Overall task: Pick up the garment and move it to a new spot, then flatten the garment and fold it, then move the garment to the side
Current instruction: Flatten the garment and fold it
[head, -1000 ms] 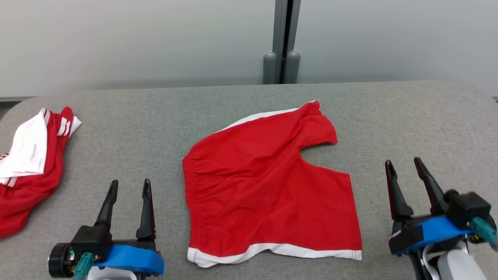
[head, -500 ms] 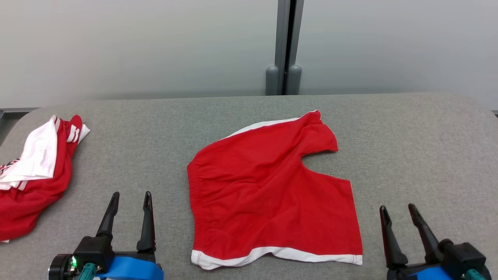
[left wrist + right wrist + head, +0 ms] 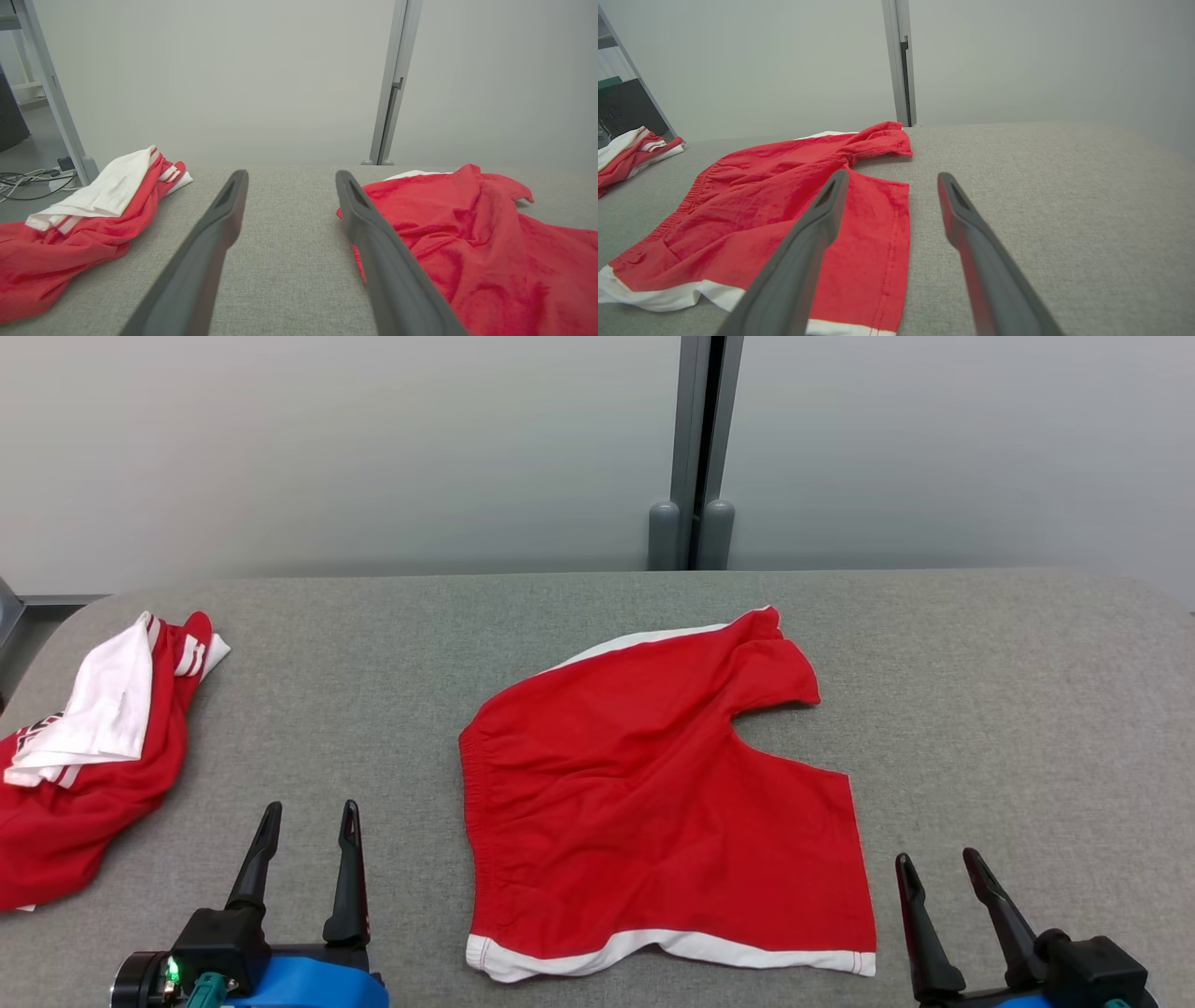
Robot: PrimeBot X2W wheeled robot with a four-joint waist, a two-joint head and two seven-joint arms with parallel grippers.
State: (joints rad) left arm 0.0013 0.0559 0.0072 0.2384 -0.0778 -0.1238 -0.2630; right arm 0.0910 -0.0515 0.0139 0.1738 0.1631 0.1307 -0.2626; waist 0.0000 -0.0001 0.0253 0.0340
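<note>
Spreading across most of the head view, the grey fabric-covered surface (image 3: 1027, 691) carries everything, with a pale wall and a grey upright post behind it. The red shorts (image 3: 644, 803), the task's garment, lie in the middle of the surface between the two arms. Their gathered waistband (image 3: 467, 784) faces the robot's left and the two legs point right. A white band runs along the near edge and another shows at the far edge. The near leg lies fairly flat, while the far leg (image 3: 775, 658) is rumpled and turned in on itself beside the crotch notch. Well apart at the far left sits a heap of red and white clothing (image 3: 84, 775), which looks like a separate pile, not the piece in hand. The left claw (image 3: 311, 805) hovers over bare surface just left of the waistband with its fingers spread and nothing between them. The right claw (image 3: 936, 855) sits near the right corner of the near leg, also spread wide and empty. In its wrist view one finger crosses in front of the red cloth, but whether it touches I cannot tell. Judging by the lay, the shorts sit at their working spot and flattening seems to be the step in hand, with folding not yet begun. The next move likely calls for a pinch on the near white-banded edge, with one claw at each corner.
</note>
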